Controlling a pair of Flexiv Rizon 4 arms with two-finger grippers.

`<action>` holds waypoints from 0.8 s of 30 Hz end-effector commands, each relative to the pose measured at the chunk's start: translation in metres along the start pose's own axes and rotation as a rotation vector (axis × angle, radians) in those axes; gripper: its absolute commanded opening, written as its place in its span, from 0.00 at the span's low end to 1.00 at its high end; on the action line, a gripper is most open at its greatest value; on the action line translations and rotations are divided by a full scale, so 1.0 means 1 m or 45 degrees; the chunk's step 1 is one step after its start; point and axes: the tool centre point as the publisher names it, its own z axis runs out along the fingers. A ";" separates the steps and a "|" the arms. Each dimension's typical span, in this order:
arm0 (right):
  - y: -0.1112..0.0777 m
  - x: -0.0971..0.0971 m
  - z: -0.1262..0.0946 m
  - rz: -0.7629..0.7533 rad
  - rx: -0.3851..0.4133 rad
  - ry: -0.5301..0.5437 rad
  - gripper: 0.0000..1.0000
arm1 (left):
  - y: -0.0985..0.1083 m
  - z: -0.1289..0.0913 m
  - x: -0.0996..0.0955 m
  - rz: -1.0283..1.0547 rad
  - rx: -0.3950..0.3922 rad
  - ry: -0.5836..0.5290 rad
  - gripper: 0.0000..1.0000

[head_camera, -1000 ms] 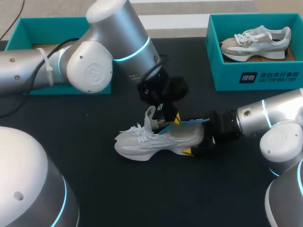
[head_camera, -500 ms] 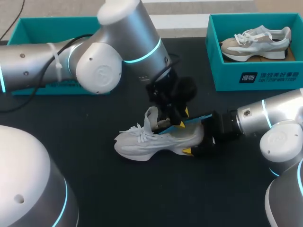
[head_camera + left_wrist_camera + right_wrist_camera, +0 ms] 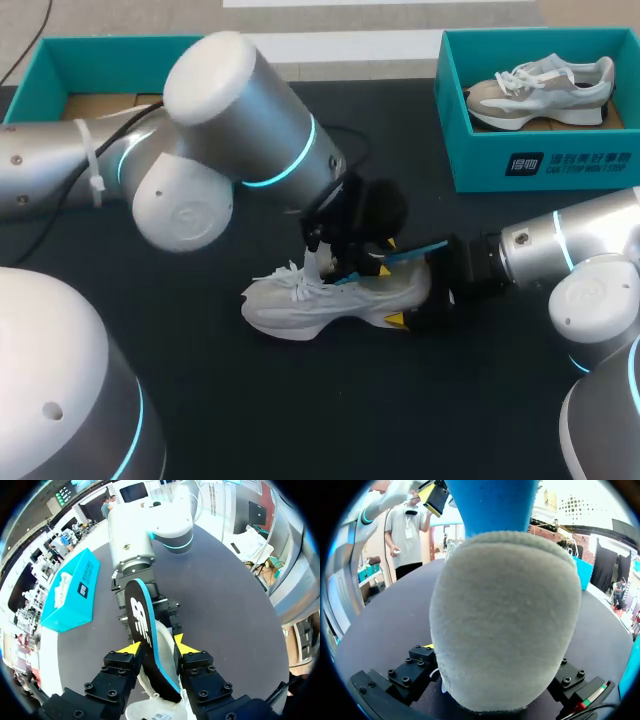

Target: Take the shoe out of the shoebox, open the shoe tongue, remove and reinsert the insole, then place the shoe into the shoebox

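At table centre, on the black table [image 3: 200,400], the white shoe [image 3: 335,300] lies on its sole, toe towards 9 o'clock and heel towards 3 o'clock in the head view. My right gripper [image 3: 425,295] comes in from 3 o'clock, its fingers clamped on the heel from both sides; its own wrist view shows the fuzzy heel cup filling the space between them. My left gripper [image 3: 156,646] hangs over the shoe's opening with its yellow tips open on either side of the insole [image 3: 145,635], a dark tongue-shaped pad with a blue underside. One end of the insole sits down in the shoe and the other slants out towards 2 o'clock over the heel. The shoe tongue [image 3: 318,262] stands folded up and forward by the laces [image 3: 290,280].

An empty shoebox [image 3: 60,50] waits at 10 o'clock from the shoe. A second shoebox [image 3: 540,165] at 1 o'clock holds a beige sneaker [image 3: 545,85].

I judge the insole to be light, thin foam that buckles if pushed from its far end, so I would grip it across its thickness near mid-length. The shoe looks light, with a soft upper and a chunky, firm sole. The heel is the stiffest part to brace, while the fuzzy lining may let it slip under a weak squeeze.
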 end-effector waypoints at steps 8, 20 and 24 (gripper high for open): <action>-0.001 0.000 0.002 0.000 0.004 -0.001 0.00 | 0.002 0.015 -0.002 -0.052 0.066 -0.061 0.39; -0.001 0.000 0.002 0.000 0.004 -0.001 0.00 | 0.005 0.032 -0.009 -0.113 0.106 -0.092 0.35; -0.001 0.000 0.002 0.000 0.004 -0.001 0.00 | 0.004 0.035 -0.014 -0.125 0.114 -0.091 0.32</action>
